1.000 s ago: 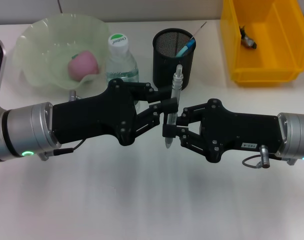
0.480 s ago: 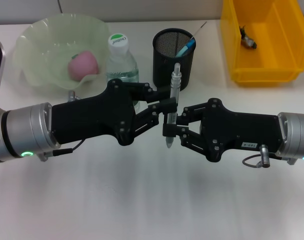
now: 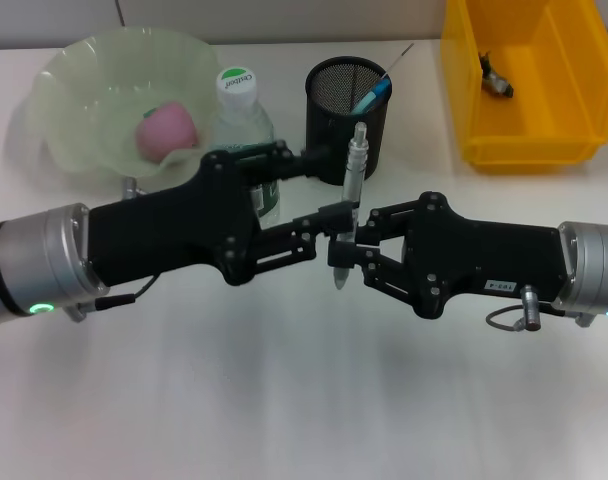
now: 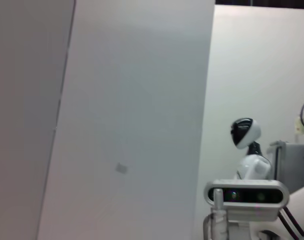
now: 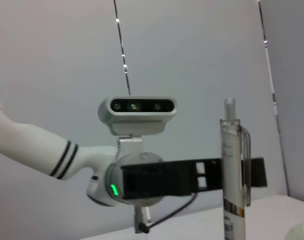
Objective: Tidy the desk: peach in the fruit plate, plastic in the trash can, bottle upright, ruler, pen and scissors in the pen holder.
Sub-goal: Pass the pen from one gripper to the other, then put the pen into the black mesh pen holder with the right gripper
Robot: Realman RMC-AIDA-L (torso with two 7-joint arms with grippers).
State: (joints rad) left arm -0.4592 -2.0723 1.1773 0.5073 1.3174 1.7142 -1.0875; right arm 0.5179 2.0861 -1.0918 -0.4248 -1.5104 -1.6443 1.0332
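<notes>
Two grippers meet over the middle of the white table (image 3: 284, 400), nearest the robot. The right gripper (image 3: 346, 252) comes in from the right with its fingers clenched on a clear pen (image 3: 350, 200), which stands upright with its tip down well above the table; the right wrist view shows the same pen (image 5: 234, 170) upright. The left gripper (image 3: 324, 190) reaches in from the left with its fingers spread wide, one level with the pen's lower part and one farther off beside the pen holder, neither squeezing the pen. Just behind stands the black mesh pen holder (image 3: 347, 105) with a blue pen in it. Left of it a bottle (image 3: 240, 110) stands upright, and farther left a peach (image 3: 166, 130) lies in the pale green fruit plate (image 3: 84, 70). A yellow bin (image 3: 529, 85) sits at the far right
</notes>
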